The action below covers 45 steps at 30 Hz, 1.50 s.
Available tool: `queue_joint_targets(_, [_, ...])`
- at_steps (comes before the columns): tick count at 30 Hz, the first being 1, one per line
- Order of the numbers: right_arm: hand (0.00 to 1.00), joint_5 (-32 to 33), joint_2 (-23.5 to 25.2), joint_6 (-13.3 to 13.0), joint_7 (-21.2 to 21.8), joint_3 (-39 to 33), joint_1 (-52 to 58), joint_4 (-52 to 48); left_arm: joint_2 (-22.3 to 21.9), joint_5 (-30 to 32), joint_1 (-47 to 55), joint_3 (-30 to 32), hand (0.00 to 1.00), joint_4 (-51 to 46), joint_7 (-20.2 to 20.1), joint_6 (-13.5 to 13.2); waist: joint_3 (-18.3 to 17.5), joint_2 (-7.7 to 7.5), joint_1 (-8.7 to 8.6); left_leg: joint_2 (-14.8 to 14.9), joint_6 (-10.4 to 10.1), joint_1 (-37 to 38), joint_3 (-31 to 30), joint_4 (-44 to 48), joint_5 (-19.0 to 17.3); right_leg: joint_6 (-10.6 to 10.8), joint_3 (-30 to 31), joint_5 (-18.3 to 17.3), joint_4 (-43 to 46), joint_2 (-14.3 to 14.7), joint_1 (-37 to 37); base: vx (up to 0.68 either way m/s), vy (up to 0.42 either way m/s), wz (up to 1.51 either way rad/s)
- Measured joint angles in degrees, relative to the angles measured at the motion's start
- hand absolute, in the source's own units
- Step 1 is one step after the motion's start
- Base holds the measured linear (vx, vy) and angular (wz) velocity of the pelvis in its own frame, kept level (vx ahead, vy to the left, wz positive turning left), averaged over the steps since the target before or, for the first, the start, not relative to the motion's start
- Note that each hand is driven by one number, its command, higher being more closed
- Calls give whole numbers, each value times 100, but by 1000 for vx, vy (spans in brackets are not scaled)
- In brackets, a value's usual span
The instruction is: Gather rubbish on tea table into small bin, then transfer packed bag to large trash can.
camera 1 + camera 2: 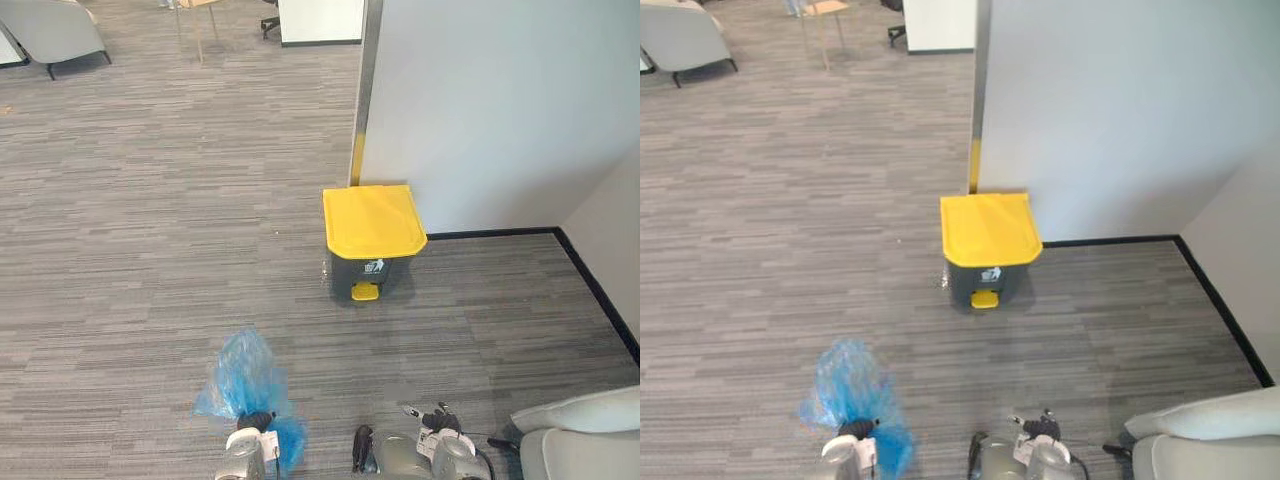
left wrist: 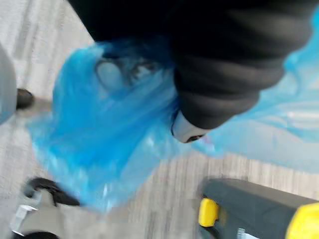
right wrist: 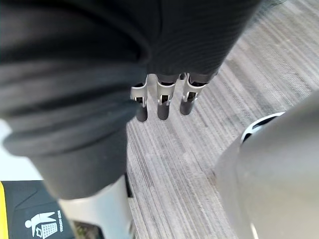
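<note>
Bag (image 1: 243,375) of blue plastic sits at left hand (image 2: 229,79); how that hand grips it I cannot tell; right hand (image 3: 163,99) moves tilted and open, holding nothing; can (image 1: 372,268) stands ahead by wall (image 1: 480,100), well apart, yellow lid (image 1: 372,220) shut; packing looks done; carrying, opening and dropping are left.

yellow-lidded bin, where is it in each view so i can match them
Left eye view: dark grey pedal bin with yellow lid, centre, against the white wall.
Right eye view: centre-left.
Left wrist view: past the blue plastic bag, yellow pedal showing.
Right wrist view: beside the right hand, white pictogram showing.
Shared landmark: grey striped carpet.
</note>
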Motion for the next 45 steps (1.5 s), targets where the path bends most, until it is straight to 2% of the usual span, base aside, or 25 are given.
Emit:
queue_joint_targets(1, [0,0,-4,0,-2,45,5,1,35,0,23,7,100,-11,-7,0,12,5,34,117,-29,-309,41,605,40,-37,28,-17,-140,56,161,278,-51,0])
queue_joint_targets(3, [0,5,16,18,-2,92,2,28,29,-1,80,46,100,-44,-5,3,33,-14,80,275,189,-806,297,1259,-302,-75,137,-22,-408,118,543,247,2,-31])
queue_joint_targets(4, [0,10,43,52,-2,89,11,40,31,-1,100,52,100,-154,-7,-4,33,-36,136,298,330,-963,579,1003,-524,-61,256,-6,-533,102,737,280,52,-59])
queue_joint_targets(6, [0,13,118,50,-4,84,-15,24,28,0,120,96,100,-169,-6,-11,44,-72,179,171,499,-1138,817,-36,-717,-29,511,4,-656,2,935,337,153,-76])
queue_joint_targets(8, [0,13,120,43,-4,69,33,22,-5,1,111,87,100,-164,-4,-12,35,-61,179,-61,599,-1130,673,-1351,-455,214,789,-16,-743,-120,1025,265,219,-81])
queue_joint_targets(9, [0,13,68,39,-5,72,38,21,-16,1,133,91,100,-126,0,-10,-13,43,189,-141,530,-1145,480,-1752,175,361,941,-73,-752,-97,1018,240,265,-70])
queue_joint_targets(10, [0,11,66,40,-6,82,42,15,46,0,161,121,100,-98,19,-8,-94,-69,207,-306,612,-1013,607,-1839,76,505,1136,-116,-746,-269,1036,244,265,-53])
queue_joint_targets(12, [0,4,144,46,-4,62,150,30,45,1,123,107,100,-92,13,-7,-150,-240,238,-461,737,-894,905,-1951,-28,563,1249,-131,-686,-503,995,219,222,-42])
queue_joint_targets(13, [0,2,165,40,-3,58,149,24,49,2,125,105,100,-89,12,-17,-149,-259,252,-501,769,-850,970,-1971,-79,586,1250,-115,-612,-558,956,232,256,-54])
queue_joint_targets(15, [0,3,188,37,5,86,118,4,63,1,126,101,100,-12,11,-12,-121,-241,291,-591,857,-488,1212,-2214,-191,671,1267,-65,348,-694,578,176,216,-54])
queue_joint_targets(17, [0,4,160,-16,12,68,125,-38,87,1,131,92,100,7,11,-4,-82,-172,249,-622,888,-184,1292,-2338,-345,837,1204,70,1735,-814,-48,152,158,-25])
queue_joint_targets(18, [0,2,164,-28,18,62,124,-92,117,-1,125,93,100,45,12,0,-82,-198,242,-623,933,-43,1286,-2353,-445,826,1122,32,2274,-859,-282,174,89,2])
queue_joint_targets(20, [0,0,162,-24,34,28,132,-100,156,-1,125,93,100,123,12,2,-89,-211,231,-624,917,294,1276,-2552,-470,758,856,-229,2567,-858,-536,197,26,17])
queue_joint_targets(23, [0,-1,162,-30,47,-40,65,-140,161,-2,132,97,100,210,12,6,-88,-203,97,-617,849,549,1124,-2826,-526,664,375,-318,1867,-798,-901,287,-85,31])
queue_joint_targets(25, [0,-1,140,-18,46,-76,2,-142,150,-2,128,95,100,236,10,8,-54,-157,67,-508,664,718,1096,-2897,-595,466,319,-78,1045,-612,-1028,382,-175,19])
queue_joint_targets(26, [0,2,141,-19,48,-90,12,-135,156,-2,126,94,100,260,9,5,-45,-165,65,-494,531,891,1037,-2929,-675,265,340,614,460,-518,-979,541,-222,11])
queue_joint_targets(27, [0,-10,40,-24,47,-140,-30,-119,94,-1,73,86,100,353,-13,0,-45,28,59,-332,564,981,841,-2977,-622,145,221,503,501,-331,-788,461,-181,9])
queue_joint_targets(31, [0,-9,-32,5,42,-257,-129,22,31,0,17,37,100,353,-9,-11,-5,115,58,-234,502,1045,562,-2856,-440,28,167,107,692,-250,-724,369,-197,4])
queue_joint_targets(32, [0,-8,-33,11,42,-259,-101,36,33,0,20,24,100,347,-13,-6,-1,126,43,-91,414,983,368,-2463,-356,-29,34,26,498,-141,-379,282,-155,25])
queue_joint_targets(35, [0,-7,-11,13,33,-215,26,36,36,5,22,-8,100,156,-20,-9,51,7,57,146,112,429,389,-911,-108,-34,-149,28,-176,-119,385,283,-125,44])
queue_joint_targets(38, [0,2,-13,28,32,-202,28,49,35,5,84,-3,100,80,-20,-7,61,-8,77,269,328,-147,944,-250,-660,-21,-119,44,-578,-167,817,190,45,4])
queue_joint_targets(39, [0,4,-9,45,29,-203,32,85,37,5,96,-3,100,-10,-17,-10,77,-39,120,171,426,-360,1068,-543,-819,13,-23,64,-591,-260,873,197,161,-23])
queue_joint_targets(41, [0,10,-5,41,28,-215,21,116,35,5,121,-4,100,-38,-17,-17,75,-27,128,-10,528,-474,1075,-1437,-715,138,90,127,-599,-370,931,150,216,-39])
queue_joint_targets(42, [0,4,-57,56,-51,-239,42,119,20,38,149,-2,100,-22,5,74,-22,67,135,-131,517,-457,979,-2172,-107,367,262,114,-612,-362,938,151,227,-47])
queue_joint_targets(45, [0,5,73,93,-62,-207,117,109,186,116,144,34,100,6,36,106,-132,-142,155,-438,601,-166,1282,-2537,-52,563,591,203,-827,-606,951,116,195,-41])
